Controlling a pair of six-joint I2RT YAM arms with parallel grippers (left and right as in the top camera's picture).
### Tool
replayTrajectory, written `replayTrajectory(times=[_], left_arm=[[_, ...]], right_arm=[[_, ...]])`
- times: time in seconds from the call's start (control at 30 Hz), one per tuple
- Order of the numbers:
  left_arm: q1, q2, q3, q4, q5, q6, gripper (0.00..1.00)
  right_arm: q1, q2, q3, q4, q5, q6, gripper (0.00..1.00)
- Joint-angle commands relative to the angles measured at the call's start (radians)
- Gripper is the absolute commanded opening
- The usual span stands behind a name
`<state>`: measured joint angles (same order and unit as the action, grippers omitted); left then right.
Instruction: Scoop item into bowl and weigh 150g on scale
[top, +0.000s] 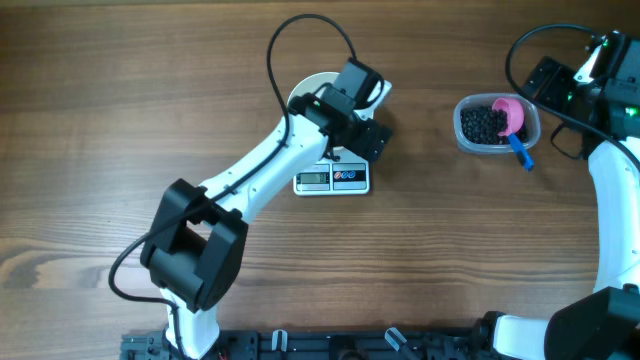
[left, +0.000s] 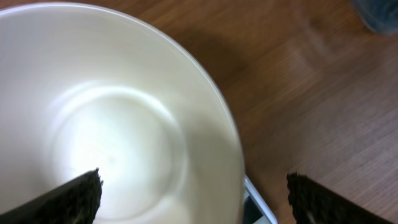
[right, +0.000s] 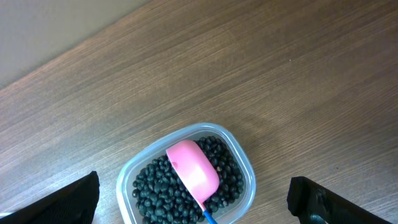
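Observation:
The white bowl (left: 124, 130) fills about the left half of the left wrist view, and its inside is bare. In the overhead view the bowl (top: 306, 88) is mostly hidden under my left gripper (top: 345, 105). It appears to rest on the white scale (top: 332, 179), a corner of which shows as scale (left: 258, 206) under the rim. My left gripper (left: 193, 199) is open and straddles the bowl's rim, one finger over the inside and one outside. The black beans (right: 165, 186) lie in a clear tub (top: 470, 135) with a pink scoop (right: 193, 167) on top. My right gripper (right: 199, 208) hangs open above them, holding nothing.
The scoop's blue handle (top: 522, 152) sticks out over the tub's near edge. A black cable (top: 300, 25) loops over the table behind the bowl. My right arm (top: 610, 200) stands along the right edge. Bare wooden table (top: 120, 100) lies to the left.

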<state>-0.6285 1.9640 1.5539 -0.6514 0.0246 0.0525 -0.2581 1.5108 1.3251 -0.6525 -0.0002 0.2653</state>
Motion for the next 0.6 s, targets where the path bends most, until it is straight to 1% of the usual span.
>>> replayTrajectory(times=[0.0, 0.1, 0.17, 0.27, 0.33, 0.43, 0.57], left_arm=[[0.059, -0.003, 0.208, -0.087, 0.069, 0.014, 1.00], [0.120, -0.003, 0.362, -0.153, 0.068, -0.035, 1.00], [0.179, -0.003, 0.418, -0.185, 0.069, -0.085, 1.00], [0.282, -0.002, 0.427, -0.225, 0.077, -0.157, 1.00], [0.376, 0.000, 0.427, -0.291, 0.107, -0.200, 1.00], [0.483, 0.000, 0.426, -0.385, 0.134, -0.200, 1.00], [0.629, 0.015, 0.425, -0.550, 0.135, -0.195, 1.00]], right_arm=[[-0.003, -0.017, 0.002, 0.002, -0.009, 0.012, 1.00], [-0.003, -0.017, 0.002, 0.002, -0.009, 0.012, 1.00], [-0.003, -0.017, 0.002, 0.002, -0.009, 0.012, 1.00], [-0.003, -0.017, 0.002, 0.002, -0.009, 0.012, 0.99], [-0.003, -0.017, 0.002, 0.002, -0.009, 0.012, 1.00], [-0.003, -0.017, 0.002, 0.002, -0.009, 0.012, 1.00], [-0.003, -0.017, 0.002, 0.002, -0.009, 0.012, 1.00]])
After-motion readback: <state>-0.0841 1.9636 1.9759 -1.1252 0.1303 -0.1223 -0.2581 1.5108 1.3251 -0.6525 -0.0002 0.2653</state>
